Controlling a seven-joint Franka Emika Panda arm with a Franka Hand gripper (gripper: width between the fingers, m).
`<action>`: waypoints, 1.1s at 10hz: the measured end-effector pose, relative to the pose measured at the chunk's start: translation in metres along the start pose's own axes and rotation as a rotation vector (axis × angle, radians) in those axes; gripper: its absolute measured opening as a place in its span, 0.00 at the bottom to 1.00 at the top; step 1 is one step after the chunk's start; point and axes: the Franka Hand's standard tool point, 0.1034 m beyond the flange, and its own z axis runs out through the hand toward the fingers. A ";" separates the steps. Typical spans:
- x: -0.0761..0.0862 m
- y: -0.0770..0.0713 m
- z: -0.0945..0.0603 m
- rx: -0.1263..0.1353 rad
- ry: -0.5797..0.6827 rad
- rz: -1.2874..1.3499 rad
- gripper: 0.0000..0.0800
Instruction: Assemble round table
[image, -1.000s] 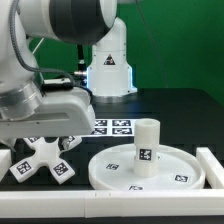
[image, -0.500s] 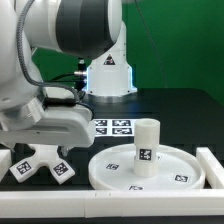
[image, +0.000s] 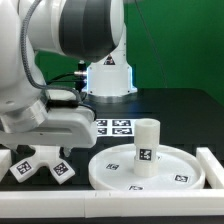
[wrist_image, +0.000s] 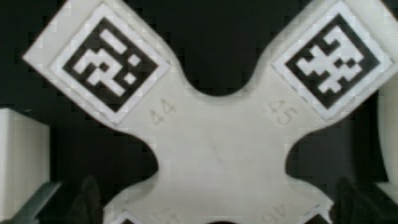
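Observation:
The round table's large white disc (image: 165, 172) lies at the exterior view's lower right, with small square tags on its face. The short thick white cylinder leg (image: 146, 147) stands upright on its middle. My gripper (image: 42, 150) is down at the exterior view's left, over a white X-shaped part with tagged arms (image: 52, 168). In the wrist view that part (wrist_image: 214, 140) fills the picture. My gripper (wrist_image: 214, 208) is open, with one dark finger on each side of the part's narrow middle and a gap at both. The hand hides the part's back arms in the exterior view.
The marker board (image: 113, 127) lies behind the disc. White border rails run along the front (image: 110, 207) and the exterior view's right (image: 213, 165). The arm's white base (image: 108, 72) stands at the back.
My arm has turned a little over the X-shaped part, covering more of it. The disc and leg have not moved.

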 end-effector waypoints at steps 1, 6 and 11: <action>0.001 -0.001 0.001 -0.002 0.006 -0.001 0.81; 0.002 -0.003 0.009 -0.003 0.019 0.000 0.81; 0.002 0.002 0.007 -0.001 0.022 0.005 0.81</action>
